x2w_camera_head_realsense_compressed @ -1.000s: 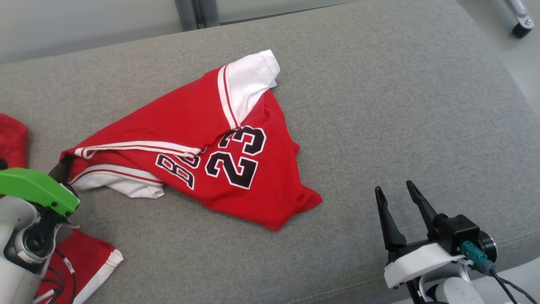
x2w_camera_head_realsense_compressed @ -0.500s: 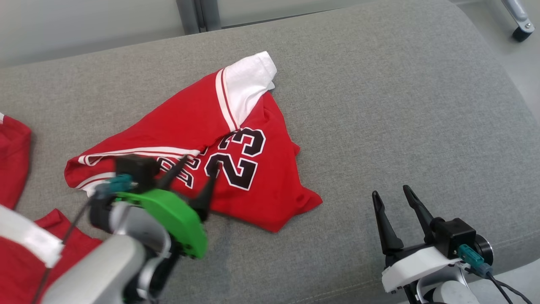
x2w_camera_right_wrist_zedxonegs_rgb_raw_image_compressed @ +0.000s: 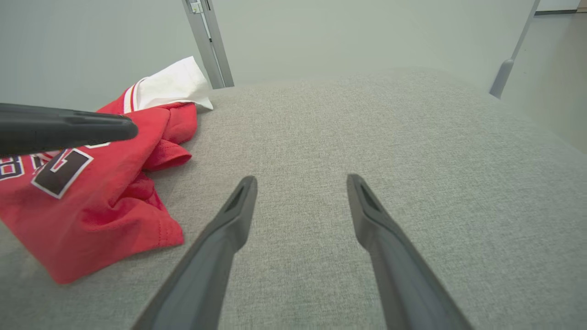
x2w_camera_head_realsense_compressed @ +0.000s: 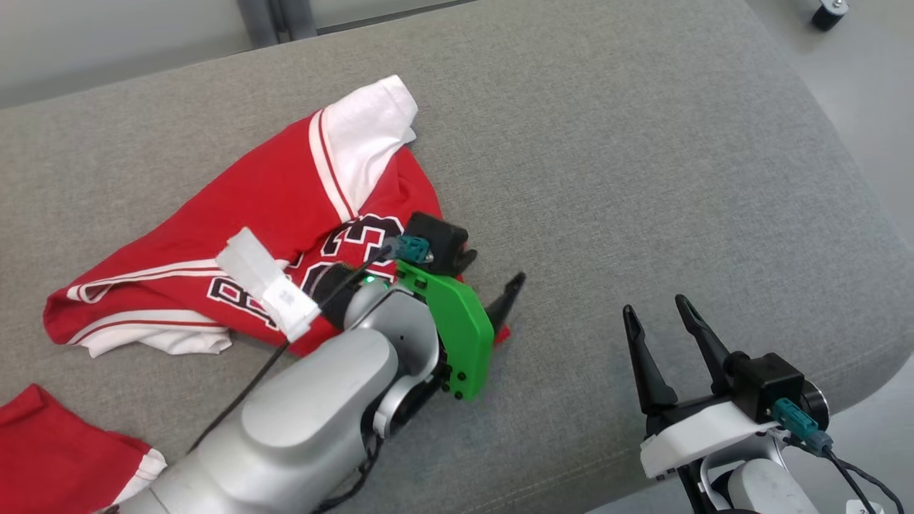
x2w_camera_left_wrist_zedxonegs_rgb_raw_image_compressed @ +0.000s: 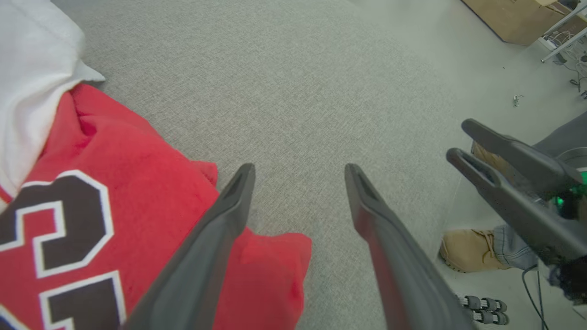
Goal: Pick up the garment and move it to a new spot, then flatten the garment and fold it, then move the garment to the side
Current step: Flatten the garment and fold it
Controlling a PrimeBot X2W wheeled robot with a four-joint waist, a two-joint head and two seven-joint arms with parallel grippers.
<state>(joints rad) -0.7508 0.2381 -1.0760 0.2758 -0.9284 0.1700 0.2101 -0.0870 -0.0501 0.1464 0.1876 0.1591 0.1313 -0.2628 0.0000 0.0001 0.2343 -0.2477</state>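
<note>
Grey cushion (x2w_camera_left_wrist_zedxonegs_rgb_raw_image_compressed: 275, 91), garment (x2w_camera_left_wrist_zedxonegs_rgb_raw_image_compressed: 151, 197) under left hand (x2w_camera_left_wrist_zedxonegs_rgb_raw_image_compressed: 299, 168)

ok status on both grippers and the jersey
Left gripper open, empty, at jersey corner. Right gripper open, over couch. Jersey crumpled, unfolded. Second red garment lies apart, lower left.

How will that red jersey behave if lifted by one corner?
Probably floppy: the red jersey lies creased and folded over itself, so it should drape. Likely light, thin cloth. Pushed, it would probably bunch on the grey cushion.

Even, soft daylight with faint shadows, no glare; wrist views bend at their edges.
</note>
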